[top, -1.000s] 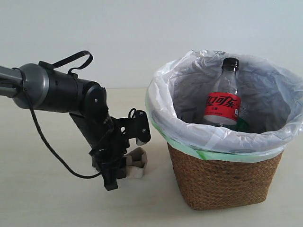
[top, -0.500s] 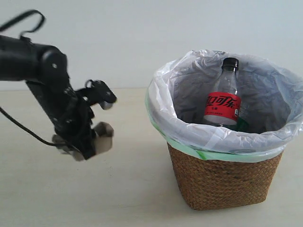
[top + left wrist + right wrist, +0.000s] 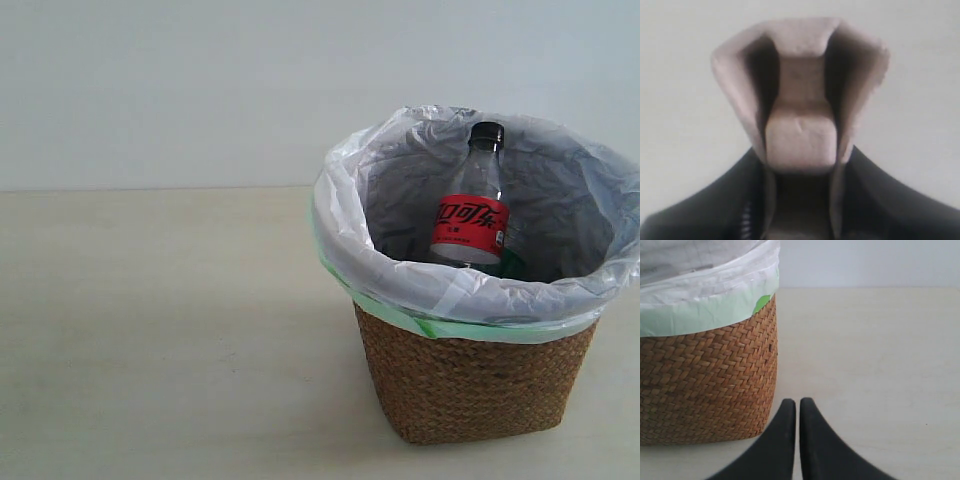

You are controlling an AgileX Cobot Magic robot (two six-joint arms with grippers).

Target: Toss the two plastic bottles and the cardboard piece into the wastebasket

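Observation:
The brown wicker wastebasket (image 3: 470,385) with its white bag stands at the right of the exterior view; its wall (image 3: 705,380) also fills one side of the right wrist view. Inside it the black-capped bottle with the red label (image 3: 472,215) stands upright, and a bit of green (image 3: 510,262) shows beside it, too little to identify. In the left wrist view the beige cardboard piece (image 3: 800,100) fills the frame, clamped between my left gripper's (image 3: 801,200) dark fingers. My right gripper (image 3: 797,407) is shut and empty, low beside the basket. Neither arm shows in the exterior view.
A pale tabletop (image 3: 160,330) stretches to the left of the basket, with a plain light wall behind it.
My left arm rose from beside the basket with the cardboard piece, swung up and to the left, and has left the exterior view. The basket and bottle have not moved.

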